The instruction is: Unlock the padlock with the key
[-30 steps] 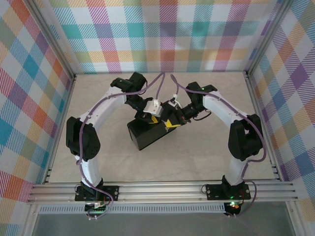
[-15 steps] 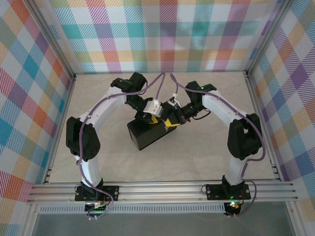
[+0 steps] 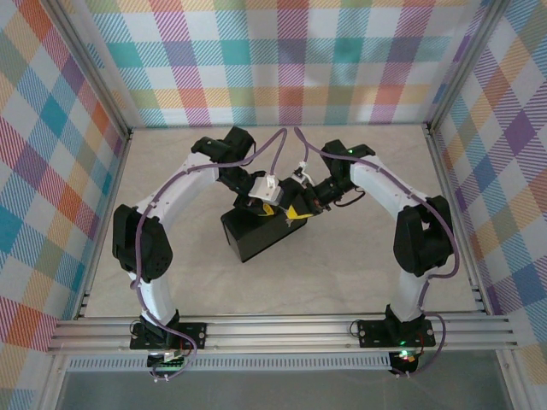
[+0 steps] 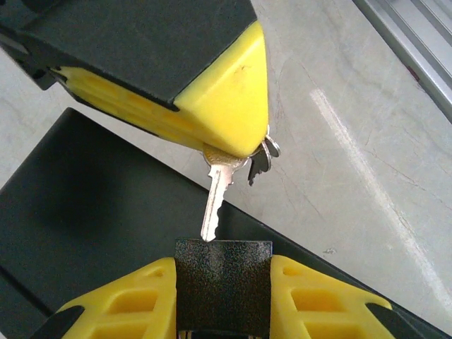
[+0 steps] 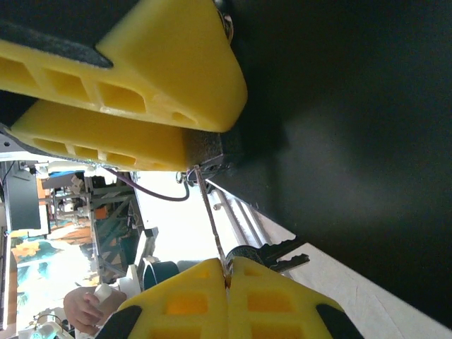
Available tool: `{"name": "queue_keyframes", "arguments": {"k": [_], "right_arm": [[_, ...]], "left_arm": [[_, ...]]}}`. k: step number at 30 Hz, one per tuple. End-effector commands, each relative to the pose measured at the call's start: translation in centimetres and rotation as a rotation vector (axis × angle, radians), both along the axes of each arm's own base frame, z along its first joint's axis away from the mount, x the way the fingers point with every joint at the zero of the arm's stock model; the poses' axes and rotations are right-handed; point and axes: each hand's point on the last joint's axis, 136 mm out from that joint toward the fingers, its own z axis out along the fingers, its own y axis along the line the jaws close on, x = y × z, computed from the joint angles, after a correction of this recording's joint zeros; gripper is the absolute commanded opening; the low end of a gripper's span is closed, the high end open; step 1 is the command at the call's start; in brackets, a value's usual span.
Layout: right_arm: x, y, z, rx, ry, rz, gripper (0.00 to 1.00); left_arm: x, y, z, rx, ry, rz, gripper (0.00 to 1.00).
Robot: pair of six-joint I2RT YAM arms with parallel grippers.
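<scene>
In the left wrist view's lower centre the left gripper (image 4: 223, 272) pinches the padlock (image 4: 223, 304) steady above the dark box (image 4: 92, 205), while from the upper left the right gripper (image 4: 229, 145), clamped on the key (image 4: 214, 198), aims its tip at the padlock, seemingly for the keyhole.

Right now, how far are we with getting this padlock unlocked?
Done: the right claw is shut on the key at its head, and the left claw clamps the padlock over the black box. In hand: lining up, with the key's tip at the padlock's top edge and the blade almost wholly exposed. Left: push the key in, turn it and open the padlock.
</scene>
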Motion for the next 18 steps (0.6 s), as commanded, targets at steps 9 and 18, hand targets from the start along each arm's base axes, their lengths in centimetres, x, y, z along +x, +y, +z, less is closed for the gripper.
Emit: {"name": "queue_keyframes", "arguments": {"k": [9, 18], "right_arm": [[-1.1, -0.2, 0.6, -0.005, 0.009, 0.021, 0.0], [-1.6, -1.2, 0.2, -0.076, 0.045, 0.01, 0.0]], "left_arm": [[-1.7, 0.0, 0.1, 0.004, 0.005, -0.037, 0.18], [-2.1, 0.1, 0.2, -0.004, 0.0, -0.046, 0.18]]}}
